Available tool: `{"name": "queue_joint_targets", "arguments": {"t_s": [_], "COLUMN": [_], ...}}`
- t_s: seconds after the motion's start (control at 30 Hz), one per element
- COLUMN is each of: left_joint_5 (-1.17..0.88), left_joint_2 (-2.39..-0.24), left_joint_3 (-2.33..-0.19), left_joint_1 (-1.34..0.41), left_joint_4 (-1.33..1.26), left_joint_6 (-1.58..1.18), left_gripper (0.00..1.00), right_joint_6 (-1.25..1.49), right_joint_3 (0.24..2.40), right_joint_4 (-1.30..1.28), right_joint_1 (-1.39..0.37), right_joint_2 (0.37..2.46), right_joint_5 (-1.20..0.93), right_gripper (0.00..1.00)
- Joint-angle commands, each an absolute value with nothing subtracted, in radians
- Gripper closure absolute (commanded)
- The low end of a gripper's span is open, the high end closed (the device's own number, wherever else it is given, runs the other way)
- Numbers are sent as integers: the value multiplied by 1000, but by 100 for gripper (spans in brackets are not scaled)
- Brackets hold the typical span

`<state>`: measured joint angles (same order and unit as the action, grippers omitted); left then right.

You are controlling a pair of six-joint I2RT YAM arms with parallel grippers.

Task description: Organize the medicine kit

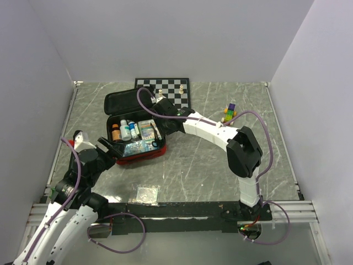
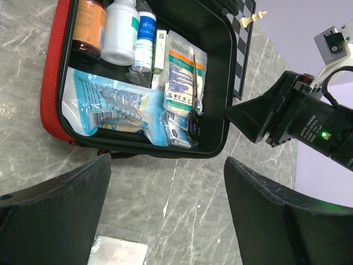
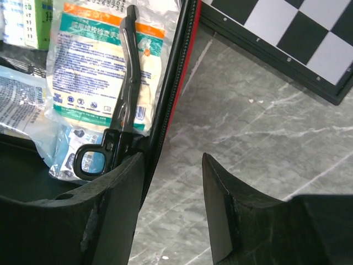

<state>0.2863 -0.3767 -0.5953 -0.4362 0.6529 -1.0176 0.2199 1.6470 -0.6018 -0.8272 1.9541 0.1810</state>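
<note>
Packing step: right end effector [image 3: 171, 163] hovering at kit [image 3: 179, 83] rim by scissors [image 3: 127, 83], jaws apart, empty; left end effector [image 2: 165, 165] gaping, empty. Next probably working at scissors in kit

Top camera: we look down from above and behind the arm bases over the whole desk [image 1: 209, 165]. Left wrist: we face the open medicine kit [image 2: 51, 105] closely. Right wrist: closer still, at its rim beside the chessboard [image 3: 287, 38]. All three share the medicine kit.
</note>
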Motion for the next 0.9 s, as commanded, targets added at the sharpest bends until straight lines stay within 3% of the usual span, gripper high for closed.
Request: {"name": "queue_joint_targets", "arguments": {"t_s": [0.0,0.33,0.7,0.87], "left_joint_5": [287,281,268,262], "left_joint_2": [-374,-382,-380,-394], "left_joint_3": [-624,-615,-607,-609], "left_joint_1": [-437,-437,-437,-437], "left_joint_4": [637,626,618,617], "left_joint_6": [-1037,-1042,-1043,-1042], "left_gripper": [13,13,13,13], "right_joint_6": [236,287,250,210], "right_joint_3": [1664,1601,1497,1413], "right_joint_4": [-568,-503,-531,-532], "right_joint_1": [-802,-782,-756,-727], "right_joint_2": [1977,1966,1892,1835], "right_joint_5": [112,-38,44,66], "right_gripper": [48,45,71,73]}}
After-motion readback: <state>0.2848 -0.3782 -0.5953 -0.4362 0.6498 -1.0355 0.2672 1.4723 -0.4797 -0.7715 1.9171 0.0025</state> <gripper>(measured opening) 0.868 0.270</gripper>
